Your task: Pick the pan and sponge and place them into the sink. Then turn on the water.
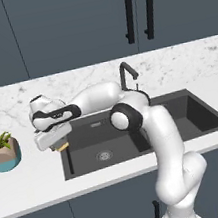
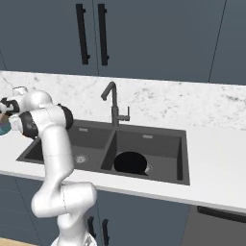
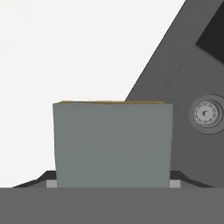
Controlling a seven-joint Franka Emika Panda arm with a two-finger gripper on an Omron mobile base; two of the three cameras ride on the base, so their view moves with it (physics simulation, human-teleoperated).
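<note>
My gripper [image 1: 60, 145] hangs over the counter at the left rim of the sink [image 1: 66, 164], shut on the sponge [image 1: 63, 146]. In the hand view the sponge [image 3: 113, 146] fills the space between the fingers, grey-blue face toward the camera and a thin yellow edge on top. The dark sink [image 3: 175, 87] and one steel drain [image 3: 205, 113] lie just to its right. The black pan [image 2: 130, 163] rests in the right basin of the sink [image 2: 178, 153]. The water is out of view.
A potted plant [image 1: 2, 150] in a teal pot stands on the white counter [image 1: 33, 185] left of the gripper. The dark gooseneck faucet [image 1: 126, 73] rises behind the sink's middle, also seen as the faucet [image 2: 112, 98]. Dark cabinets [image 1: 66, 27] hang above.
</note>
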